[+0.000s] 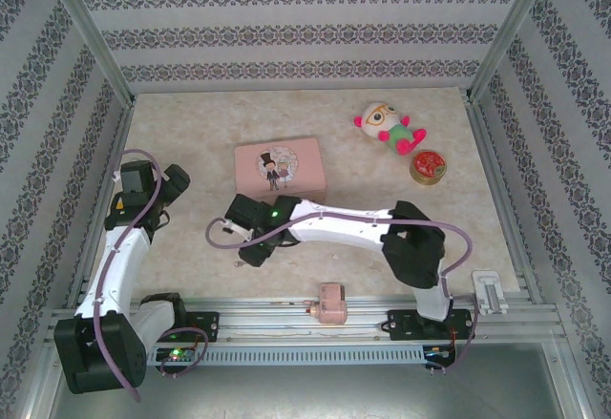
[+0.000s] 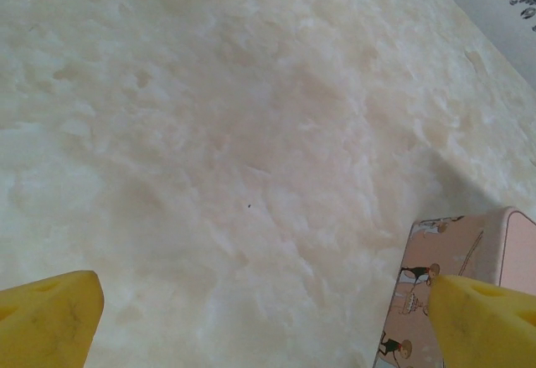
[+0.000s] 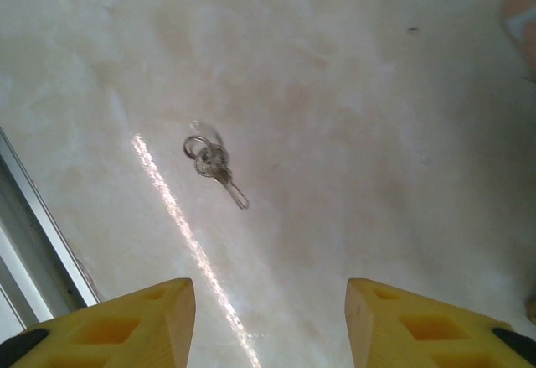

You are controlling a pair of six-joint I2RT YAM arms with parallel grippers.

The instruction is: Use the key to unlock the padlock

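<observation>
Item: key [image 3: 216, 167]; location: flat on the desk [image 3: 377, 116], ahead of the right jaws and a little left of the gap between them, near the metal rail [image 3: 33, 234] and apart from everything else

Description: very small, slim grey metal; the bow is threaded on a split ring, perhaps two overlapping loops, at the upper left; the blade points down and right, toward the camera; it lies thin and low on the pale mottled surface, so little stands up to catch

Right jaws: released; yellow tips parted with nothing between them, hovering over the desk short of the key

Left jaws: released; spread wide over bare desk, nothing grasped; a corner of the pink tin [image 2: 410, 297] lies by one tip

Step in hand, as judged: picking up the key

Handling advice: move forward and slightly left until the key sits centred in the gap; turn the wrist so the tips close across the bow and ring, not along the blade; descend until the tips almost meet the desk, since the piece lies flat; close gently so it is not flicked away; leave the blade protruding for the padlock; risk: the ring may slide, or the key may pivot in the grip
</observation>
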